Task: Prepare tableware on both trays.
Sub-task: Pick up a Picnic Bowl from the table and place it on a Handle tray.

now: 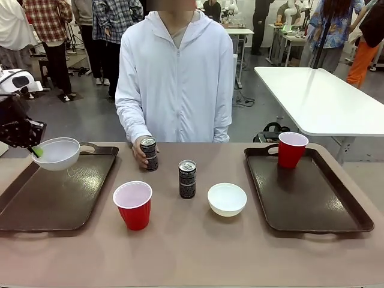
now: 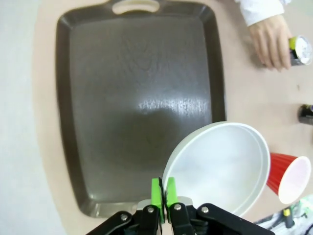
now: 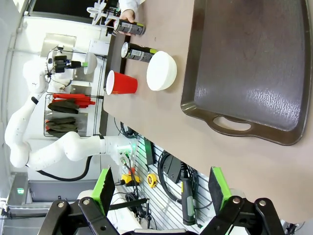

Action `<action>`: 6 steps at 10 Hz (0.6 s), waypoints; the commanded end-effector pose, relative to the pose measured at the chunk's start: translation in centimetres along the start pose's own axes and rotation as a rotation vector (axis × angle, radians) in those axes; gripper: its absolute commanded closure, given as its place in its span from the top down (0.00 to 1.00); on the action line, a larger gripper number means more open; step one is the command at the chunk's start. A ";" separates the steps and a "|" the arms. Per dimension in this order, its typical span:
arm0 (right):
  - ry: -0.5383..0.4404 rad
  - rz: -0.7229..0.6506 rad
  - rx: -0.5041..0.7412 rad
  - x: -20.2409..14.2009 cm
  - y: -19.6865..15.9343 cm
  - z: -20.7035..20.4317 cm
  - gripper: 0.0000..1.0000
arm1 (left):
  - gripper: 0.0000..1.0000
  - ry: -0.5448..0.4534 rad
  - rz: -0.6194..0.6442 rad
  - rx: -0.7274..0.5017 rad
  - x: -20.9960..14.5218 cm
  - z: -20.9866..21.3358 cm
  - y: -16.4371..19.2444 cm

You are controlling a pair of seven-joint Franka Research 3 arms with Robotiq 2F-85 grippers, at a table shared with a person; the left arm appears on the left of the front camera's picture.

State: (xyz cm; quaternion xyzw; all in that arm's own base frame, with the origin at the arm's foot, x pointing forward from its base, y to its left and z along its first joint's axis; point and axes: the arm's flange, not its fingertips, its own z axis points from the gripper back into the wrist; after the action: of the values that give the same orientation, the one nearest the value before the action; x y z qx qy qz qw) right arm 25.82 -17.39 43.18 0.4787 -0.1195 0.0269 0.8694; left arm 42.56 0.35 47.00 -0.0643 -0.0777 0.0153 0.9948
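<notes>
My left gripper [image 1: 33,147] is shut on the rim of a white bowl [image 1: 57,153], holding it slightly tilted over the far end of the left tray [image 1: 60,198]. In the left wrist view its green pads [image 2: 156,192] pinch the bowl [image 2: 220,166] above the bare tray [image 2: 137,98]. On the right tray [image 1: 312,198] a red cup [image 1: 291,149] stands at the far corner. On the table between the trays sit a second red cup [image 1: 133,204], a black can [image 1: 187,179] and another white bowl [image 1: 227,199]. My right gripper [image 3: 161,188] hangs open near the right tray's handle [image 3: 234,125].
A person in a white hooded jacket stands at the far side, one hand [image 1: 139,155] around a second black can [image 1: 149,153] on the table. The right wrist view shows a tool rack and cables [image 3: 166,171] below the table edge. A white table [image 1: 324,99] stands behind to the right.
</notes>
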 end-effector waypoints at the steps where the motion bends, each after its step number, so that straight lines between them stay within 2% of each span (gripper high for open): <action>1: -0.005 0.006 0.013 0.0 -0.1 0.0 1.00 | 0.04 -0.002 0.019 -0.018 0.8 -2.5 2.3; 3: -0.005 0.006 0.013 0.0 -0.1 0.0 1.00 | 0.04 -0.034 0.052 0.013 1.1 -4.2 3.5; 4: -0.005 0.006 0.013 0.0 -0.1 0.0 1.00 | 0.04 -0.007 0.051 -0.006 1.0 -4.2 3.6; 5: -0.005 0.006 0.013 0.0 -0.1 0.0 1.00 | 0.04 0.074 -0.015 -0.062 -2.6 -1.3 2.0; 6: -0.005 0.006 0.013 0.0 -0.1 0.0 1.00 | 0.04 0.195 -0.158 -0.099 -7.9 1.4 0.2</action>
State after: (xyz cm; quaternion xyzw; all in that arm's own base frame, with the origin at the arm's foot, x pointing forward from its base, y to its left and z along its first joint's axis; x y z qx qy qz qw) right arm 25.83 -17.37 43.17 0.4786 -0.1191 0.0271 0.8695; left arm 40.63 1.70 43.88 -0.0821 -0.0279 -0.0055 0.9962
